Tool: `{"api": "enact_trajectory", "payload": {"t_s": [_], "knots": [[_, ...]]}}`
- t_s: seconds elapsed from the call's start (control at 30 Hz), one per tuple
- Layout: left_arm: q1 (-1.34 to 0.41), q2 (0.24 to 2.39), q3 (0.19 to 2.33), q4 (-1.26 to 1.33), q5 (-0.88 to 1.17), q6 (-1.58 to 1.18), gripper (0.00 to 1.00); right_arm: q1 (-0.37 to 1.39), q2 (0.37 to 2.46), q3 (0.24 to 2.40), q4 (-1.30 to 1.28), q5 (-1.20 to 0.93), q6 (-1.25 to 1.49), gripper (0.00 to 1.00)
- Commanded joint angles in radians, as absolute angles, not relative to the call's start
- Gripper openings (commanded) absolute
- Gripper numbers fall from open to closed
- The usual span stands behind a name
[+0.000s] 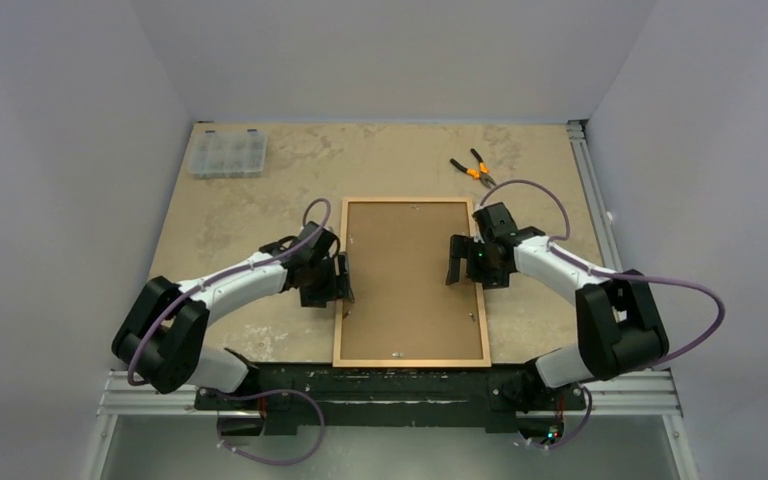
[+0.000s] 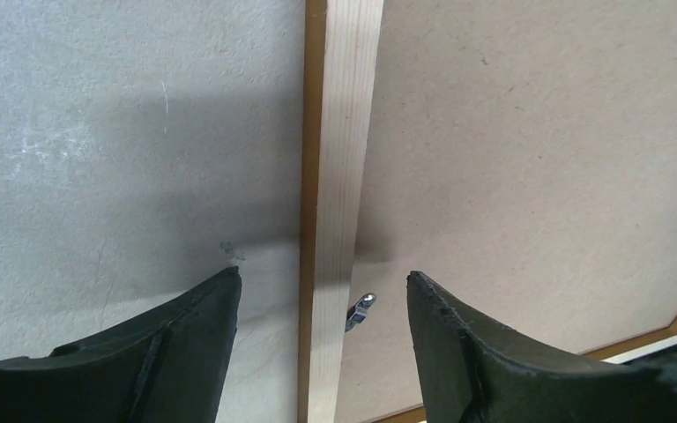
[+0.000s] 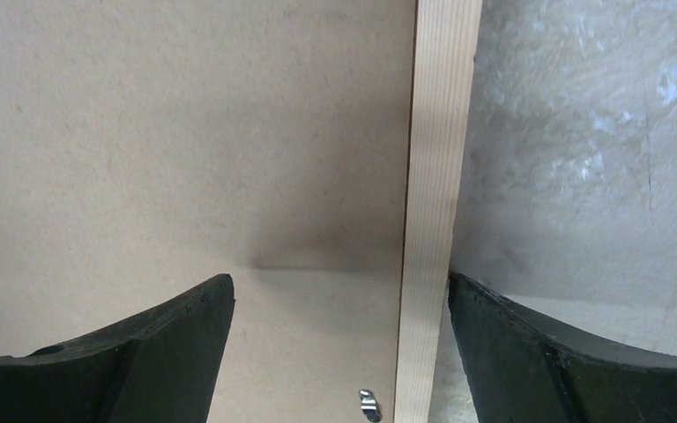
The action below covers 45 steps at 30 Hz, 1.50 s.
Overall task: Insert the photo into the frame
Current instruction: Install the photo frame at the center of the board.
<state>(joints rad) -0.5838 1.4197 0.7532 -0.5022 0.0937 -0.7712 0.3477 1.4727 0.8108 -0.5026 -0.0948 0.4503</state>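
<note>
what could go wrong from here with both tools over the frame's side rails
The left tool and right tool stand open astride the side rails of the frame; uneven closing or lifting could skew it. A small metal tab lies close by the left tool and may snag. The backing panel fills the frame, so nothing can go in yet.

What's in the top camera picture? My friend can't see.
A wooden frame lies face down on a tan table, brown backing panel inside. The left fingers and right fingers hang open over its side edges. Pliers and a clear box lie behind.
</note>
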Motion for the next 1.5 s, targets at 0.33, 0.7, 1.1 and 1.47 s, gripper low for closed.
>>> {"api": "enact_trajectory", "payload": {"t_s": [0.33,0.7,1.1,1.47], "knots": [[-0.584,1.409,0.669,-0.299,0.263,-0.838,0.60,0.357,1.376,0.707,-0.469,-0.199,0.525,0.87],[-0.503,1.512,0.799,-0.277,0.315,-0.822,0.60,0.359,1.456,0.823,-0.444,-0.228,0.535,0.87],[-0.500,1.466,0.796,-0.385,0.217,-0.763,0.66,0.359,1.453,0.836,-0.461,-0.206,0.512,0.93],[-0.568,1.395,0.773,-0.497,0.050,-0.629,0.67,0.359,1.340,0.748,-0.502,-0.181,0.504,0.95]]}}
